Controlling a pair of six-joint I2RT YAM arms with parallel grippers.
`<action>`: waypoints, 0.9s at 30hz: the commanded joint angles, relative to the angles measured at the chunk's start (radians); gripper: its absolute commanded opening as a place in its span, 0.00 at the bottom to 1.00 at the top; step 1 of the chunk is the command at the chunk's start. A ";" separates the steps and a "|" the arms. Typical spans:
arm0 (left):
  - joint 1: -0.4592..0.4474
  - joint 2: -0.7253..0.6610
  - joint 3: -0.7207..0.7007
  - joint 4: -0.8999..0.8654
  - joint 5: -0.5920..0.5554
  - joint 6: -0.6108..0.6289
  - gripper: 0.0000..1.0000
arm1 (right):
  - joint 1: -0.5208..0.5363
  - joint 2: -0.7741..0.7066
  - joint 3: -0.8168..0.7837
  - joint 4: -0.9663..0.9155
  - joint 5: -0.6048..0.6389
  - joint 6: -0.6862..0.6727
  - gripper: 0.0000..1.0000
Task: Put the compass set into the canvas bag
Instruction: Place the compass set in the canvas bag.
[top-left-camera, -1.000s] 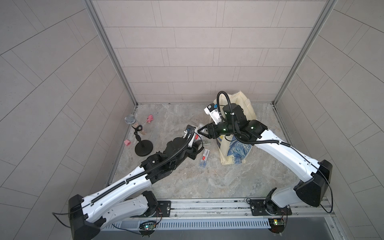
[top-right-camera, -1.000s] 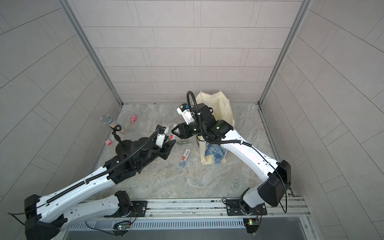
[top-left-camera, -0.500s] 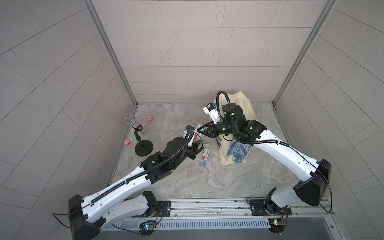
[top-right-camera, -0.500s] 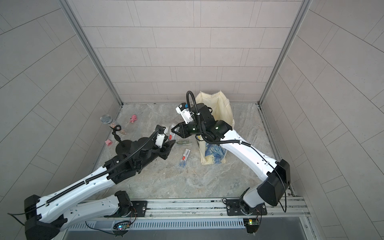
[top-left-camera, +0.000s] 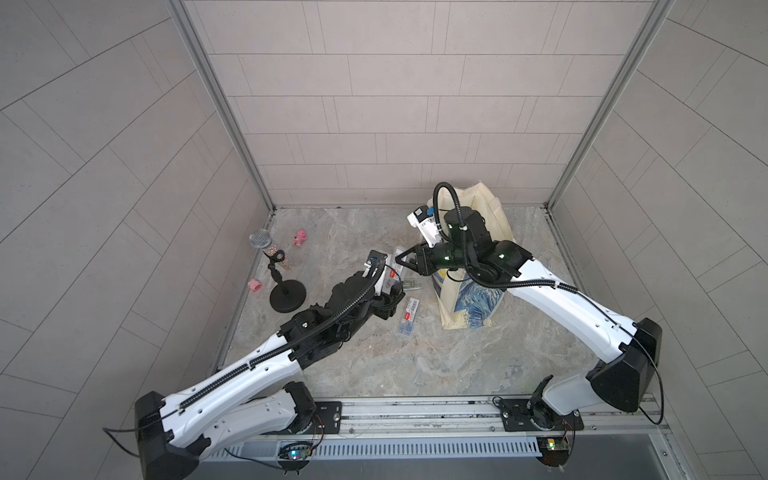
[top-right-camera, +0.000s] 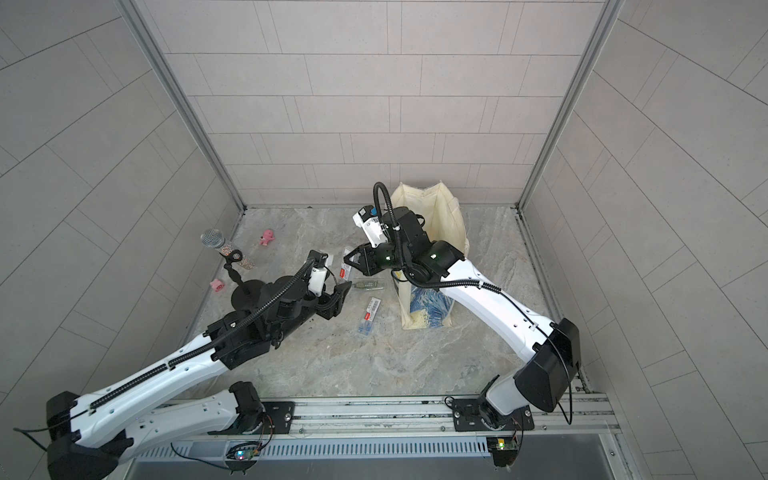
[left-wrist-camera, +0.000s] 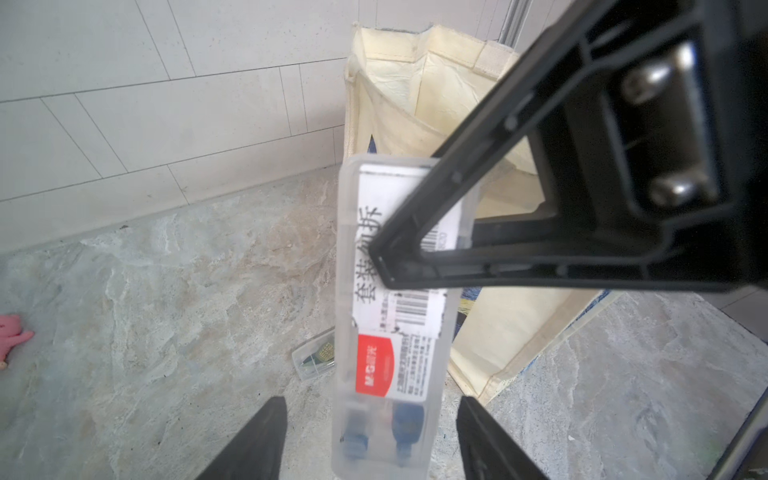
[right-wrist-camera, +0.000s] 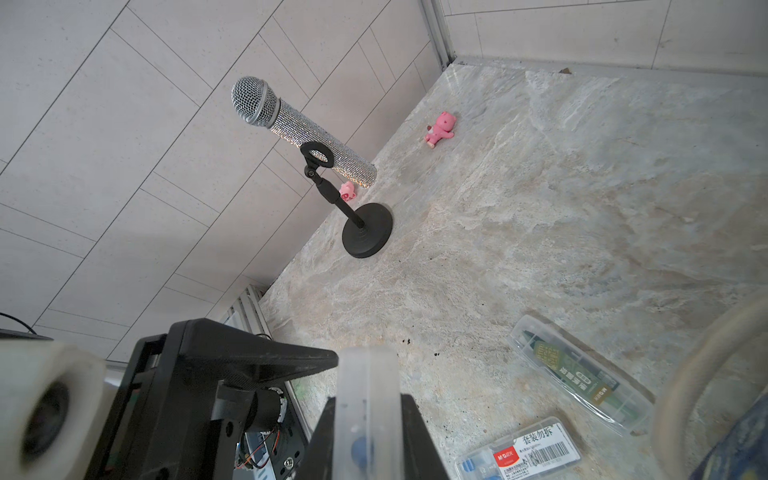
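The compass set (left-wrist-camera: 390, 332), a clear case with a white barcode label and a red one, is held in the air above the table (top-left-camera: 374, 365), between the 2 arms and near the bag (top-left-camera: 469, 299). The right end effector (top-left-camera: 401, 264) is clamped narrow on 1 end of it; the right wrist view shows the case edge-on between the 2 black fingers (right-wrist-camera: 419, 449). The left end effector (left-wrist-camera: 370, 419) stands wide at the other end, 1 finger on each side of the case with a gap showing, gripping nothing. The bag stands upright with its mouth open and the blue painting on its side. On the table near the bag lie a green case (right-wrist-camera: 582, 374) and a labelled case (right-wrist-camera: 519, 453). Well apart, by the left wall, are a microphone (right-wrist-camera: 291, 120) on its stand and 2 pink toys (top-left-camera: 299, 237).
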 joint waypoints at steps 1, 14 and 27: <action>0.008 -0.025 -0.019 -0.027 -0.013 -0.013 0.72 | 0.001 -0.023 0.006 -0.005 0.027 -0.020 0.00; 0.034 -0.081 -0.110 -0.039 0.004 -0.056 0.73 | -0.072 -0.066 0.156 -0.112 0.135 -0.108 0.00; 0.071 -0.079 -0.141 -0.036 0.024 -0.065 0.73 | -0.398 -0.106 0.245 -0.183 0.249 -0.145 0.00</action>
